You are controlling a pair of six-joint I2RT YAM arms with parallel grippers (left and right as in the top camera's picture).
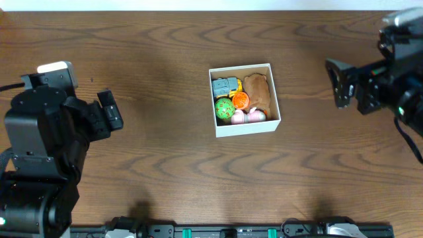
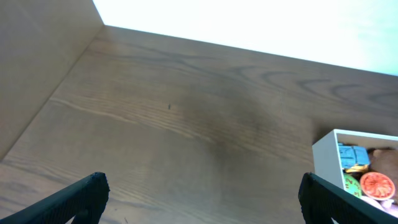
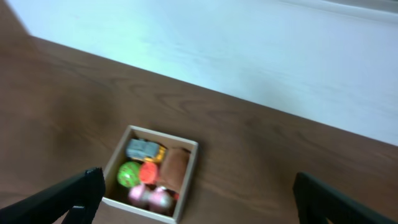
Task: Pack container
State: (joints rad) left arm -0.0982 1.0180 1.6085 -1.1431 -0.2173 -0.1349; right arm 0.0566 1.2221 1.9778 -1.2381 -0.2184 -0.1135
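Observation:
The container [image 1: 247,127] is a square white box at the table's middle. Inside lie a blue-and-yellow toy [image 1: 225,86], a green ball [image 1: 223,108], an orange toy [image 1: 240,100], a brown toy [image 1: 258,93] and pink toys [image 1: 246,116]. It also shows in the left wrist view [image 2: 324,157] at the right edge and in the right wrist view [image 3: 110,166]. My left gripper [image 1: 111,110] is open and empty, well left of the box. My right gripper [image 1: 342,83] is open and empty, raised to the right of the box.
The wooden table [image 1: 165,59] runs to a white wall at the back [image 3: 249,43]. A black rail [image 1: 231,231] lies along the front edge.

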